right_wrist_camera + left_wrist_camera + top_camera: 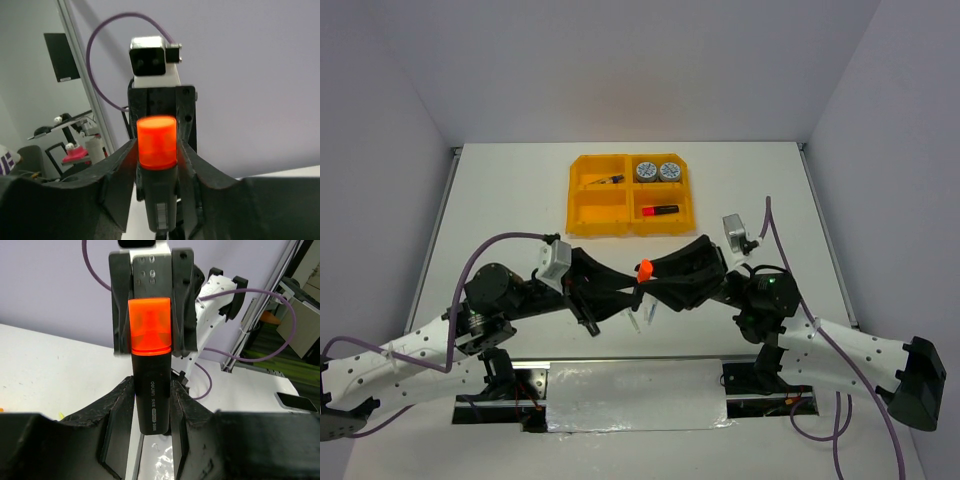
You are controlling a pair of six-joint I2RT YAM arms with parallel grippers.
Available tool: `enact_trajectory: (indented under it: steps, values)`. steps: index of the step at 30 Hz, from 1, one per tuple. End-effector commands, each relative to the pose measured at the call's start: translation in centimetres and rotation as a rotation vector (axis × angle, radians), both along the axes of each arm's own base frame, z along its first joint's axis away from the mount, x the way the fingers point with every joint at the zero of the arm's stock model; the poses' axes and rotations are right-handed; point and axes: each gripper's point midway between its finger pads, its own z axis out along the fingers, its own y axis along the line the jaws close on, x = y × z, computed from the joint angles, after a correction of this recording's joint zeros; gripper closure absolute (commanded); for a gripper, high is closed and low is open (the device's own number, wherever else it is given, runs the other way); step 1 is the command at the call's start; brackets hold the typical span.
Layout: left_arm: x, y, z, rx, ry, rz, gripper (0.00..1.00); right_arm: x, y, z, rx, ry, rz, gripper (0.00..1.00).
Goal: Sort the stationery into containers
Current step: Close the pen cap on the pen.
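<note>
A black highlighter with an orange cap (644, 268) hangs above the table's near middle, between my two grippers, which meet tip to tip. My left gripper (151, 386) is shut on the highlighter's black body (150, 405). My right gripper (156, 145) has a finger on each side of the orange cap (157, 142); whether they still press it does not show. Further back lies the orange-yellow tray (578, 205). It holds two tape rolls (646, 171) (669, 171), a red-capped highlighter (661, 210) and a thin pen (607, 181).
Two thin pale pens (633, 324) (648, 313) lie on the table under the joined grippers. A shiny foil sheet (635, 395) covers the near edge between the arm bases. Purple cables loop over both arms. Grey walls close in the table on both sides.
</note>
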Motion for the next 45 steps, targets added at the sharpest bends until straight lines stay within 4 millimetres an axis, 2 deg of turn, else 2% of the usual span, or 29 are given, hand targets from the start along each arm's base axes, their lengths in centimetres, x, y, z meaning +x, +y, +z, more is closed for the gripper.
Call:
enact_trajectory:
  steps: [1,5,11,17,20,21,23,24,26,27,28,29,30,31,35,39,42,45]
  values:
    - [-0.6,1.1,5.5,-0.143,-0.108,0.006,1.00,-1.2,0.7,-0.7,-0.061,-0.034,0.049,0.54]
    - [-0.5,1.1,5.1,-0.138,-0.106,0.008,1.00,-1.5,0.3,-0.4,-0.058,-0.048,0.046,0.45]
    - [0.3,1.6,5.1,-0.136,-0.102,0.064,1.00,-1.3,0.2,-0.3,-0.065,-0.045,0.029,0.44]
    - [2.4,2.0,4.9,-0.098,-0.093,0.181,1.00,1.6,-0.7,-1.0,-0.082,0.058,-0.129,0.43]
    - [3.3,2.3,4.8,-0.084,-0.107,0.237,1.00,2.1,-1.5,-0.9,-0.068,0.101,-0.171,0.38]
    - [3.6,2.4,4.7,-0.076,-0.112,0.253,1.00,3.1,-1.6,-1.4,-0.091,0.151,-0.212,0.38]
    - [4.4,2.5,4.8,-0.061,-0.123,0.298,1.00,3.6,-1.9,-0.6,-0.088,0.176,-0.253,0.38]
    - [4.8,2.3,4.5,-0.044,-0.125,0.309,1.00,4.5,-1.9,-1.0,-0.108,0.216,-0.294,0.38]
    - [5.0,2.1,4.3,-0.015,-0.144,0.316,1.00,4.9,-2.0,-0.1,-0.109,0.238,-0.330,0.38]
    - [5.5,2.0,4.1,-0.004,-0.144,0.340,1.00,5.5,-1.6,-1.0,-0.157,0.252,-0.359,0.38]
    - [5.9,2.1,4.1,0.005,-0.150,0.358,1.00,5.6,-1.6,0.1,-0.146,0.266,-0.380,0.39]
    - [6.2,2.2,4.0,0.007,-0.150,0.374,1.00,5.9,-1.5,0.2,-0.156,0.281,-0.399,0.39]
    - [6.3,2.2,4.1,0.009,-0.154,0.382,1.00,6.3,-1.0,-0.7,-0.203,0.288,-0.428,0.40]
    - [6.4,2.2,4.0,0.017,-0.161,0.388,1.00,6.6,-1.2,0.2,-0.189,0.299,-0.456,0.40]
    - [6.7,2.2,3.8,0.039,-0.166,0.399,1.00,6.5,-0.2,0.6,-0.214,0.290,-0.483,0.41]
    - [6.6,1.9,3.7,0.044,-0.160,0.385,1.00,7.3,0.5,0.4,-0.259,0.291,-0.539,0.45]
    - [6.4,1.8,3.6,0.038,-0.154,0.377,1.00,7.9,1.0,-0.5,-0.293,0.307,-0.582,0.47]
    - [6.4,1.8,3.6,0.037,-0.152,0.373,1.00,8.3,1.2,-1.1,-0.307,0.310,-0.604,0.55]
